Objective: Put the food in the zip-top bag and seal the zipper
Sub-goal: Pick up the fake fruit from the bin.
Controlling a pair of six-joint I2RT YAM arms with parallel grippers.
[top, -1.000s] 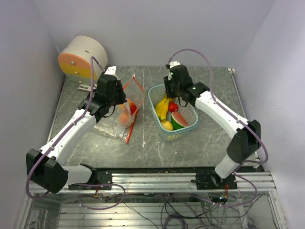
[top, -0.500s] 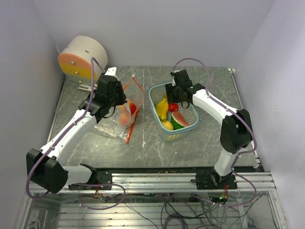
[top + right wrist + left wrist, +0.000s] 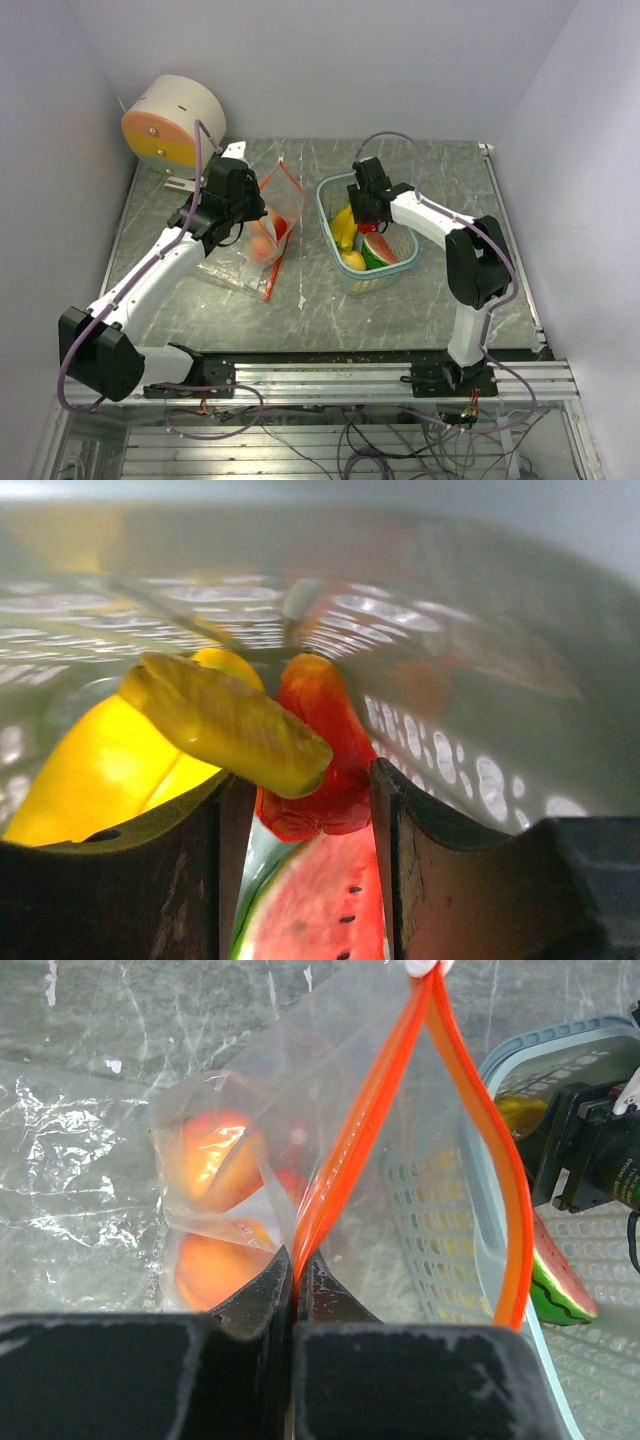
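where the right claw (image 3: 310, 780) hangs, the red piece (image 3: 322, 730) lies between its jaws.

bright even light, blurry wrist close-ups

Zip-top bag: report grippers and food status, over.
Left gripper shut on zip-top bag at orange zipper. Right gripper straddles red piece in basket, grip unclear. Two peaches bagged. Yellow piece overlaps red piece.

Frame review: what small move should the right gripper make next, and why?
Probably close the right gripper on the glossy red toy fruit: its open jaws stand either side of it in the pale blue latticed basket, while the left gripper pinches the orange rim of the clear zip-top bag, mouth open.
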